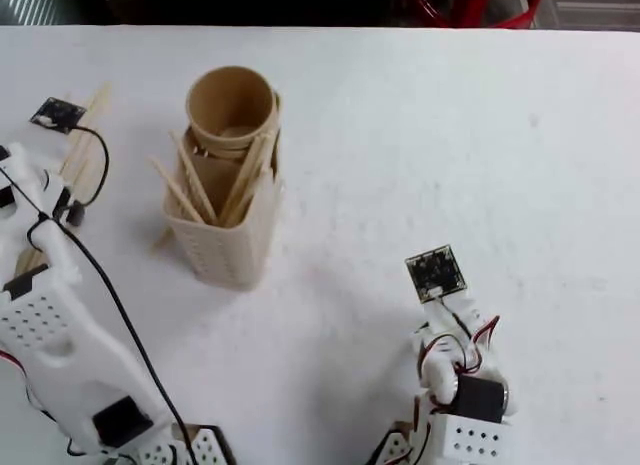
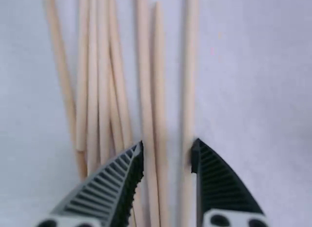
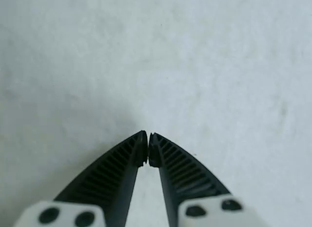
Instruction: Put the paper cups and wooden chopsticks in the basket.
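A perforated cream basket [image 1: 228, 240] stands on the white table, left of centre. A tan paper cup [image 1: 232, 107] sits upright in its far end, and several wooden chopsticks [image 1: 205, 190] lean inside it. More loose chopsticks [image 2: 146, 85] lie side by side on the table at the far left [image 1: 85, 135]. My left gripper [image 2: 167, 150] is open just above them, with three sticks running between its fingers. My right gripper [image 3: 147, 145] is shut on nothing over bare table, and its arm [image 1: 455, 385] is at the front right.
The left arm [image 1: 40, 295] and its black cable [image 1: 110, 285] lie along the table's left side, close to the basket. A single chopstick end [image 1: 160, 240] pokes out at the basket's left foot. Bare white table [image 1: 480, 145] stretches to the right.
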### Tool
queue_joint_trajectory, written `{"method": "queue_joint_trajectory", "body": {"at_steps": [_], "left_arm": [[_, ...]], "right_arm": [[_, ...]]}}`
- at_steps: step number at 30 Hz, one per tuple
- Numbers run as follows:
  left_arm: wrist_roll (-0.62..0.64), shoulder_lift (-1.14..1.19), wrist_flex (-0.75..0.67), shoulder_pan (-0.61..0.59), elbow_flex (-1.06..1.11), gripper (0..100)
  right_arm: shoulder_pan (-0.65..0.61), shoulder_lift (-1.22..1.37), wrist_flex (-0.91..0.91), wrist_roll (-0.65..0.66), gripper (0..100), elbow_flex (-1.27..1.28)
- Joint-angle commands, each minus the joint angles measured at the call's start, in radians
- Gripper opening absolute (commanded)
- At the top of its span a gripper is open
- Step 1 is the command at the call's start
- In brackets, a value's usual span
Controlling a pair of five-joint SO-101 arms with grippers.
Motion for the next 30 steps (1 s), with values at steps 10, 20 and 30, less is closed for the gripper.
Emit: {"method": "queue_joint_trajectory", "body": {"at_steps": [10,20,30], "left_arm": [[-0.064,0.065,0.164,0.028,-0.035,17],[-0.066,0.151,0.038,-0.001,-0.140,17],[-0.083,0.292,0.037,0.002,-0.222,17]], "right_arm": [[0.004,-0.007,-0.016,0.003,1.9,0.009],[0.004,-0.007,-0.016,0.003,1.9,0.009],[0.004,-0.007,-0.016,0.003,1.9,0.009]]}}
